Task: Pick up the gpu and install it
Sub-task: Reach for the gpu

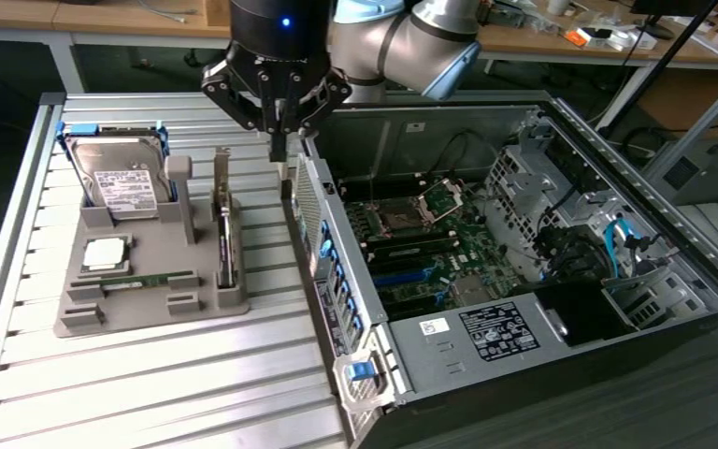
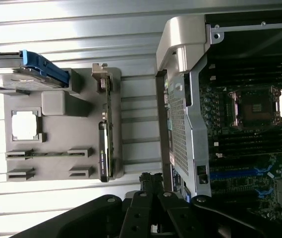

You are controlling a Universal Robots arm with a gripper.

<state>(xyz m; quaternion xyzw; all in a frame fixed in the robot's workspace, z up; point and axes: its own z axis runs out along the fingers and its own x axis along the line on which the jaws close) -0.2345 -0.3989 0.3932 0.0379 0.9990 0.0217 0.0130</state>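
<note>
The gpu [image 1: 224,234] stands on its edge in a slot of the grey holder tray [image 1: 147,313], its silver end bracket pointing up at the far end. The wrist view looks along the gpu [image 2: 105,144], a thin dark card with its bracket toward the hard drive side. My gripper [image 1: 280,161] hangs above the gap between the tray and the open computer case [image 1: 334,271], a little to the exterior view's right of the card. Its fingers are shut together with nothing between them. The gripper's black linkages [image 2: 148,198] appear in the wrist view, apart from the card.
In the tray a silver hard drive [image 1: 122,182] leans in a blue bracket, with a square processor [image 1: 106,253] lying flat and a green memory stick [image 1: 135,279] standing on its edge. The case lies open on its side, its motherboard [image 1: 415,243] exposed. All rest on a slatted metal table [image 1: 147,393].
</note>
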